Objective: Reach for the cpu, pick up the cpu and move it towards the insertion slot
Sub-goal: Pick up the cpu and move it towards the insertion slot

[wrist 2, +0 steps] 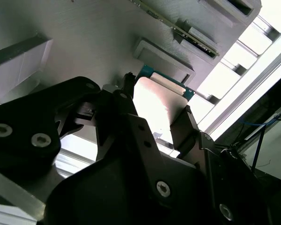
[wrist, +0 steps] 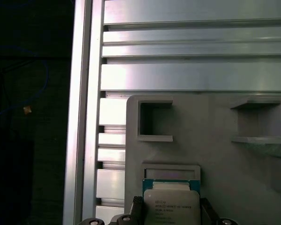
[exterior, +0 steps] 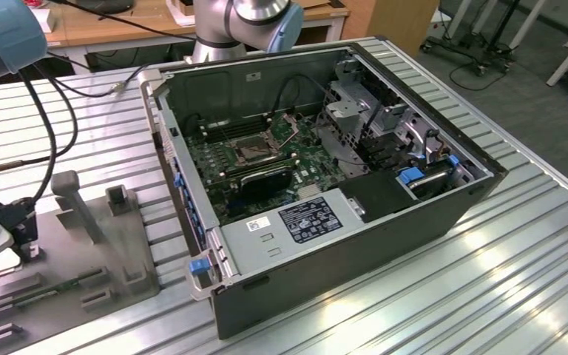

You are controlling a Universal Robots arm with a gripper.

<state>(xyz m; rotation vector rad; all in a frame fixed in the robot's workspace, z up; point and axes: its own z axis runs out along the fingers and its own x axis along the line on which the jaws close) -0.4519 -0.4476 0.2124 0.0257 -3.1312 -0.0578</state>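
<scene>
The cpu point(wrist: 171, 206) lies face up between the fingers point(wrist: 138, 206) of the hand point(wrist: 171, 203), which is closed on it with one finger against each of two opposite edges. Whether the chip has left its seat cannot be told. It sits at the edge of a grey fixture plate point(wrist: 234, 159), just beside a raised rectangular frame point(wrist: 171, 168). The plate rests on the ribbed metal table point(wrist: 187, 75). In the exterior view, the insertion slot point(exterior: 254, 151) lies well apart inside the open computer case point(exterior: 363, 244).
</scene>
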